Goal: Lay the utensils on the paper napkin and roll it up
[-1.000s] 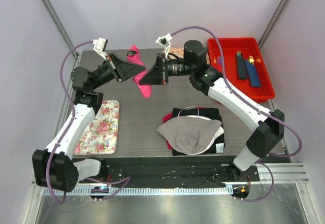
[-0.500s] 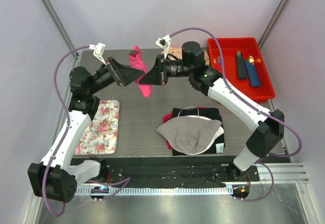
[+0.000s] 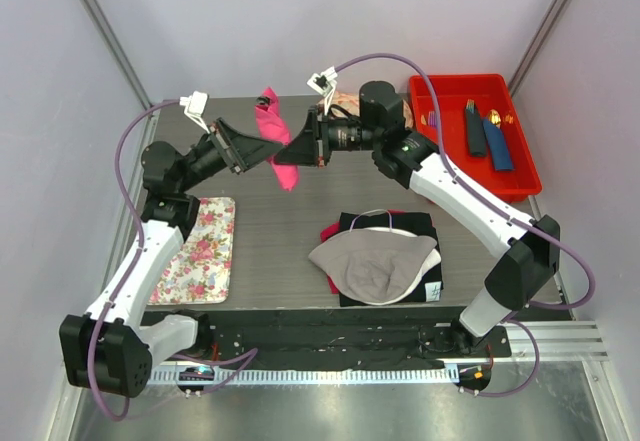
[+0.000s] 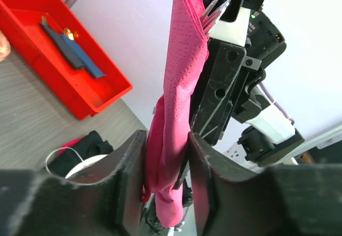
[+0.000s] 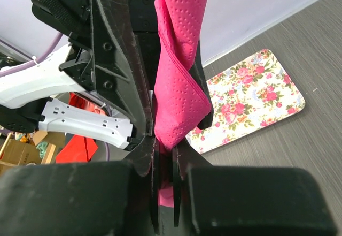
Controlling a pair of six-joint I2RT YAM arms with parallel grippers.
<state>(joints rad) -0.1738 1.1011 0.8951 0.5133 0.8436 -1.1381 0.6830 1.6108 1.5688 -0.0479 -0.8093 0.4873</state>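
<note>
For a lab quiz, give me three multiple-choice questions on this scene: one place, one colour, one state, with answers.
1. Where is the bright pink paper napkin?
A. flat on the floral mat
B. in the air between the left gripper and the right gripper
C. lying on the tabletop

2. What colour is the rectangular plastic tray at the far right?
A. red
B. green
C. white

3. What is the right gripper doing?
A. open, empty
B. resting on the tabletop
C. shut on the napkin

Answers:
1 B: it hangs between them in mid-air.
2 A: its walls are red.
3 C: it pinches the pink paper.
</note>
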